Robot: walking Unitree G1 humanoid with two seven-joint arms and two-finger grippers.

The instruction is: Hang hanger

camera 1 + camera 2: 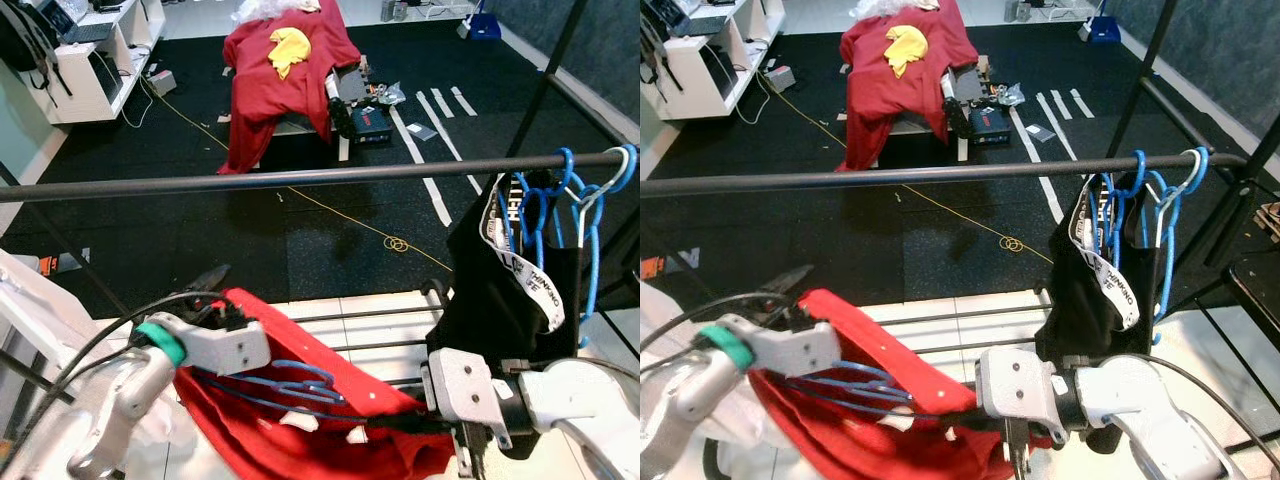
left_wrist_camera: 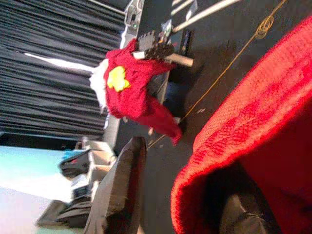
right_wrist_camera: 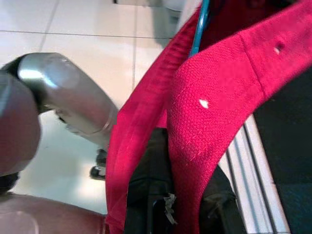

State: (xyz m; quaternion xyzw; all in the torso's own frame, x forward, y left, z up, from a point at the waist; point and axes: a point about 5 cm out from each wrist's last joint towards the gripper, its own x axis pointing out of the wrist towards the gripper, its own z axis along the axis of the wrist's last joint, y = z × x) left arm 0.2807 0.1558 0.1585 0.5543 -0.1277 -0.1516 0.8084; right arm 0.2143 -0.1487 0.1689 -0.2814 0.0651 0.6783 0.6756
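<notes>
The right gripper (image 3: 170,204) is clamped on the lower edge of a red garment (image 1: 300,420), the knit cloth running between its two black fingers (image 3: 146,195) in the right wrist view; the left gripper (image 1: 215,295) is open at the garment's upper edge, with one dark finger (image 2: 122,190) standing apart from the red cloth and the other lying under a fold. A long dark rail (image 1: 250,181) crosses the scene above both arms. On its right end hangs a black garment (image 1: 500,300) with a white band (image 1: 525,270) printed in black letters, of which "THINKING" can be read; the rest is too folded to make out. Blue hangers (image 1: 585,215) hook over the rail beside it. The task's blue hanger (image 1: 290,385) lies inside the red garment between the two grippers, low and well below the rail. Farther back on the black floor (image 1: 200,240), a red cloth (image 1: 285,80) with a yellow piece (image 1: 288,48) on it drapes over a low stand. A yellow cord (image 1: 390,240) coils on the floor, and white tape strips (image 1: 430,140) lie near it.
</notes>
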